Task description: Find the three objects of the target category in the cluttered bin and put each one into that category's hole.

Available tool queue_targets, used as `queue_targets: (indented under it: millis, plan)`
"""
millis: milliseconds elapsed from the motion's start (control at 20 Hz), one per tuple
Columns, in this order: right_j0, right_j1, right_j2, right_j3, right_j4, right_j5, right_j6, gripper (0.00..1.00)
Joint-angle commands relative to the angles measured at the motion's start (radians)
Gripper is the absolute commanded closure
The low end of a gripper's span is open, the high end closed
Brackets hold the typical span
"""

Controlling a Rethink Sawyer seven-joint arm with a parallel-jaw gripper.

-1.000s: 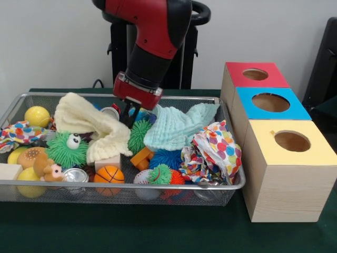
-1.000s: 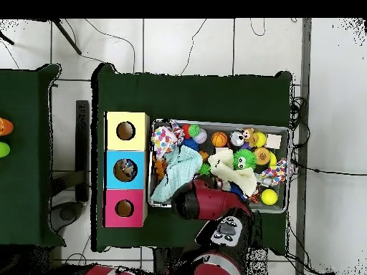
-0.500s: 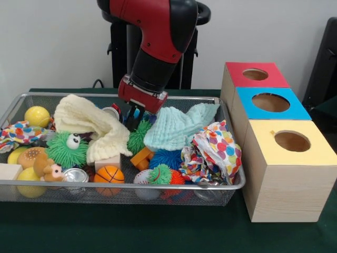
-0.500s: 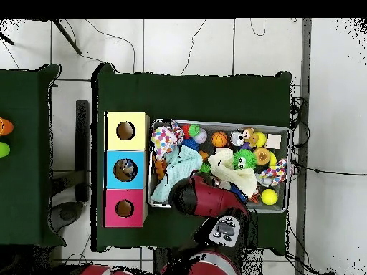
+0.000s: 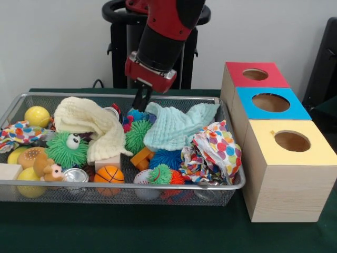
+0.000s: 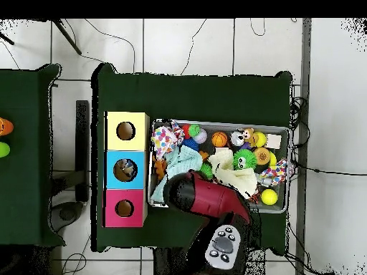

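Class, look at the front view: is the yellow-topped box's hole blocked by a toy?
No, the yellow-topped box shows an open round hole with nothing in it.

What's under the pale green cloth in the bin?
A blue spiky ball and an orange block poke out below the pale green cloth's front edge. Anything beneath its middle is covered and cannot be seen.
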Motion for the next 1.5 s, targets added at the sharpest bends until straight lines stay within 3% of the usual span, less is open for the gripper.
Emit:
queue_targets:
  millis: [50, 700, 900, 1050, 1250, 1350, 1500]
  plan:
    - [0.095, 0.029, -0.002, -0.129, 0.119, 0.21, 0.294, 1.0]
    - [0.167, 0.187, -0.054, -0.254, 0.221, 0.219, 0.335, 1.0]
    - [0.068, 0.259, 0.03, -0.237, 0.243, 0.061, 0.264, 1.0]
    - [0.052, 0.367, 0.004, -0.295, 0.207, -0.042, 0.219, 1.0]
    - [0.109, 0.556, -0.107, -0.378, 0.232, -0.225, 0.283, 1.0]
    - [0.127, 0.622, -0.137, -0.387, 0.269, -0.332, 0.302, 1.0]
    - [0.135, 0.658, -0.146, -0.381, 0.303, -0.407, 0.288, 1.0]
